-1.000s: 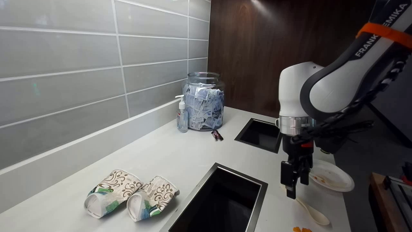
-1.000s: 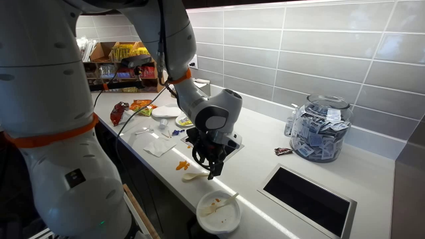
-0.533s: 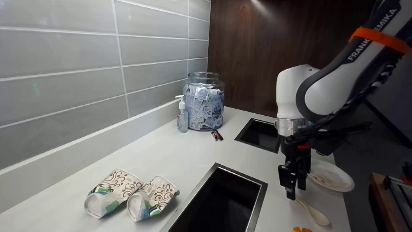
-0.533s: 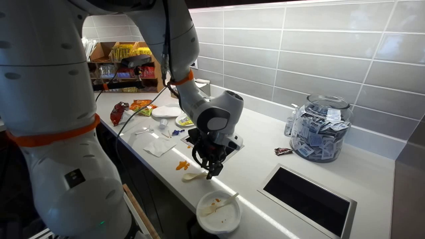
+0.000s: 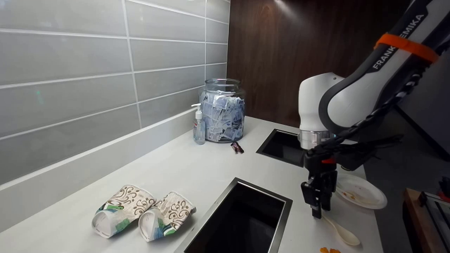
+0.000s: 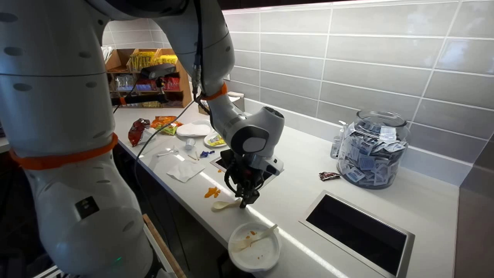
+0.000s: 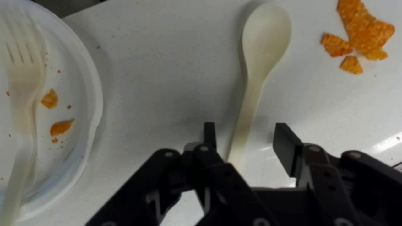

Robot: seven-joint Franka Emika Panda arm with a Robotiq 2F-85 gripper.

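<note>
"Hanging low over the counter (image 5: 175, 168), is the gripper (image 7: 246, 138) clutching anything?"

"Released, I'd say: its fingers (image 7: 209, 135) stand parted, with the handle (image 7: 244, 125) of the spoon (image 7: 256, 83) showing between them and a gap on either side (the handle's end hides behind the gripper). The spoon lies on the counter, bowl (image 7: 268, 34) pointing away."

"What lies nearest?"

"In the wrist view, broken chips (image 7: 361, 31) right of the bowl and, on the left, a plate (image 7: 96, 103) bearing a fork (image 7: 23, 103) and orange crumbs (image 7: 62, 126)."

"Farther off?"

"Both exterior views show two dark, metal-framed insets (image 5: 242, 218) let into the counter. Toward the tiles (image 6: 366, 81), a wrapper (image 6: 329, 176) lies near a jar (image 5: 223, 84) of packets (image 5: 225, 116), and a pump bottle (image 5: 199, 130) stands just beside that jar."

"And at the back?"

"Snack bags (image 6: 160, 120) lie on the counter in an exterior view, with a wooden shelf (image 6: 186, 90) behind them."
</note>
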